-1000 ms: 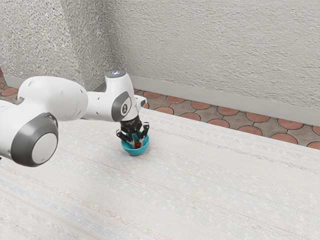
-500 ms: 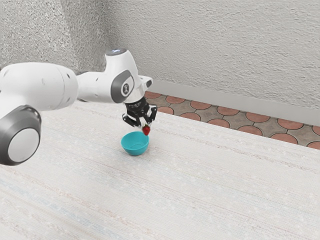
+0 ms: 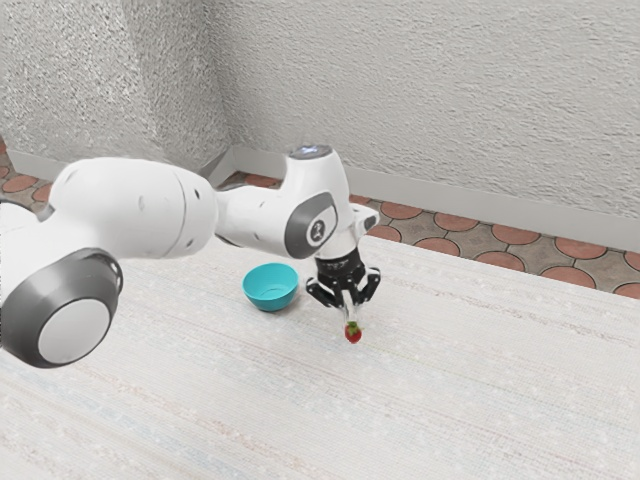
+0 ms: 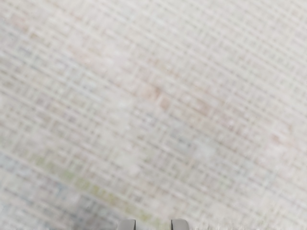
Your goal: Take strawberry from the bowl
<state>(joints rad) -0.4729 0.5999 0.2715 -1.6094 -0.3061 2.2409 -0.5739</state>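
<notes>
At the middle of the exterior view, my gripper (image 3: 349,313) points down above the tabletop and is shut on the strawberry (image 3: 353,334). The red fruit, with some green at its top, hangs out at the fingertips. The wrist view shows the gripper (image 4: 153,225) at its lower edge, the two tips a small way apart; I do not make out the fruit there. A turquoise bowl (image 3: 270,298) stands upright on the table, toward the exterior view's left of my hand, with its visible inside bare.
The pale, streaked table (image 3: 470,390) extends toward the exterior view's right and toward its camera. Beyond its far edge lie terracotta floor tiles (image 3: 437,246) and a rough grey wall (image 3: 440,100).
The strawberry has come up out of the bowl with my gripper, then moved toward the exterior view's right and lower down. The bowl has stayed where it was.
</notes>
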